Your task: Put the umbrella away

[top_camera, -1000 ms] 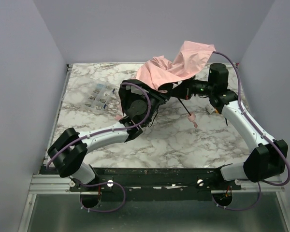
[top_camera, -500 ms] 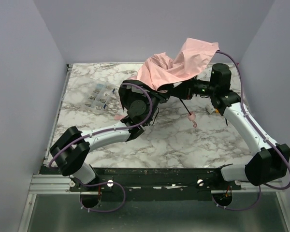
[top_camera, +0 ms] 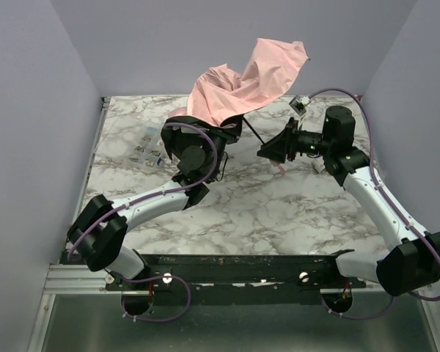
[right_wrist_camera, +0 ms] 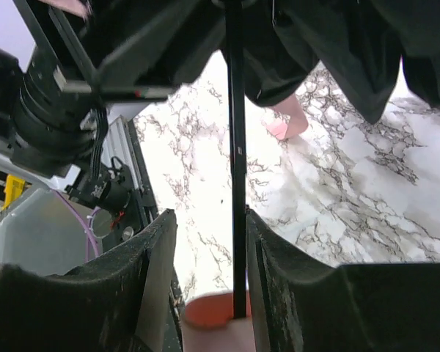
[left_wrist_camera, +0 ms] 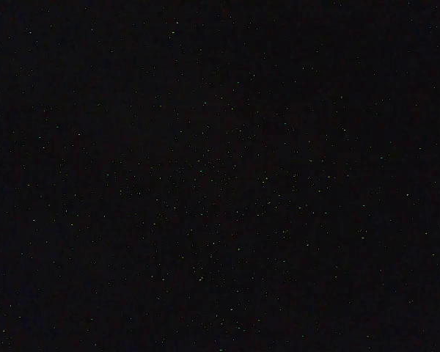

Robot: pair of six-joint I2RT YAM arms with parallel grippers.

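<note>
The umbrella's pale pink fabric (top_camera: 242, 84) billows half open above the back of the marble table (top_camera: 279, 213). My left gripper (top_camera: 216, 130) is buried under the fabric, its fingers hidden, and the left wrist view is fully black. The thin dark shaft (top_camera: 255, 134) slants down to my right gripper (top_camera: 270, 150). In the right wrist view the shaft (right_wrist_camera: 235, 147) runs between the fingers (right_wrist_camera: 268, 264), close against the right one. The small pink handle (right_wrist_camera: 213, 319) hangs just below the open jaws. A pink strap end (right_wrist_camera: 286, 126) hangs beyond, seen below the gripper as the strap (top_camera: 280, 169).
A clear compartment box (top_camera: 148, 147) lies at the back left of the table, close to my left arm (top_camera: 154, 202). Lilac walls close in on the left, back and right. A black rail (top_camera: 227, 264) runs along the near edge.
The left arm lifted the fabric up and to the left. The right gripper barely moved, and the handle, which dangled free before, now hangs just below its jaws.
</note>
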